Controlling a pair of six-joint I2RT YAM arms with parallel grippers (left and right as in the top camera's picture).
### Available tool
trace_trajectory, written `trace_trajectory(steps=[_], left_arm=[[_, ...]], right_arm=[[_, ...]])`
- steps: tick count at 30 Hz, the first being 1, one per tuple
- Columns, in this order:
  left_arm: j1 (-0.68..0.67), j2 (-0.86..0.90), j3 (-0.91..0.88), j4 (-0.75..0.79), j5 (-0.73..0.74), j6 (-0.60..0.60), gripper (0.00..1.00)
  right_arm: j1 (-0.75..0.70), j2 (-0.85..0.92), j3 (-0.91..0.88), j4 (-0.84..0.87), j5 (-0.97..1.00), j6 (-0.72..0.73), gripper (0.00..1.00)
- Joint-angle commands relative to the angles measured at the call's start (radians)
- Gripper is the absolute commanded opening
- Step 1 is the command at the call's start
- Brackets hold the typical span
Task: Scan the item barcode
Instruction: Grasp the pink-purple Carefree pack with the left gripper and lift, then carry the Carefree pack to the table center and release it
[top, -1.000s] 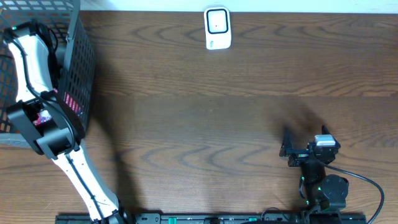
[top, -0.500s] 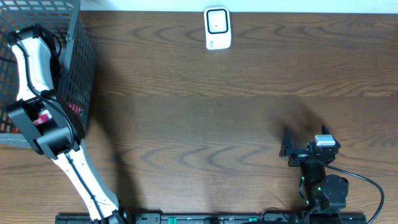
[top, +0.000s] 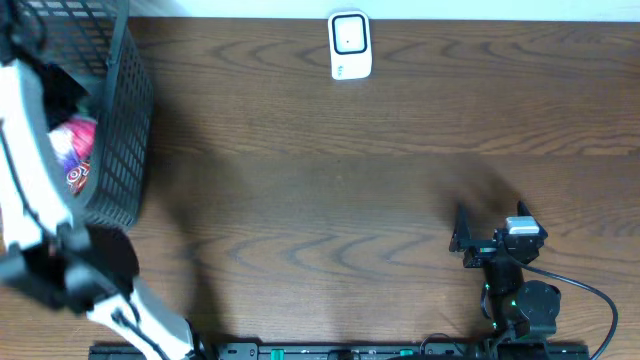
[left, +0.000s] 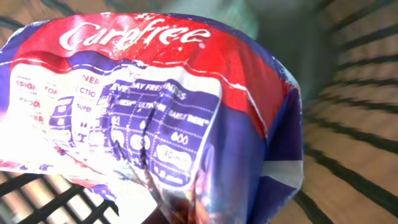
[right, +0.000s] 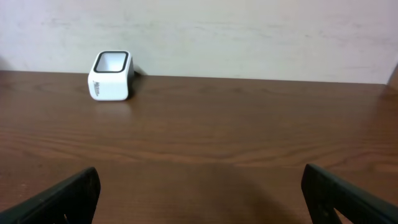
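Note:
A glossy red, purple and white Carefree pack (left: 155, 106) fills the left wrist view, with the grey basket's mesh behind and under it. My left gripper (left: 186, 214) is shut on the pack's lower edge, and its fingers are hidden by the wrapper. In the overhead view the left arm (top: 20, 160) is a white blur along the basket's left side. The white barcode scanner (top: 350, 45) stands at the table's far edge, also seen as a small white box (right: 111, 76). My right gripper (top: 462, 235) rests open over bare wood at the front right, its fingertips (right: 62, 196) wide apart.
The grey plastic basket (top: 125, 100) sits at the far left corner and holds pink and red packets (top: 75, 145). A pale wall (right: 249, 31) runs behind the scanner. Brown wooden tabletop (top: 320, 200) lies between the basket and the right arm.
The left gripper closed on the pack inside the basket and the left arm swung left and up, uncovering the basket's contents. The right arm has not moved.

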Motion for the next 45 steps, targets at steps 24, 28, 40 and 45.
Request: trace_trajectory(steps=[24, 28, 40, 45], left_arm=[[-0.426, -0.368, -0.050, 0.100, 0.553, 0.183, 0.07], [-0.558, -0.323, -0.100, 0.102, 0.529, 0.182, 0.07], [-0.828, -0.029, -0.132, 0.124, 0.451, 0.125, 0.07], [-0.889, 0.094, -0.132, 0.190, 0.452, 0.125, 0.07]], right_arm=[[-0.004, -0.003, -0.002, -0.004, 0.005, 0.014, 0.99], [-0.004, -0.003, -0.002, -0.004, 0.005, 0.014, 0.99], [-0.004, -0.003, -0.002, -0.004, 0.005, 0.014, 0.99], [-0.004, -0.003, -0.002, -0.004, 0.005, 0.014, 0.99]])
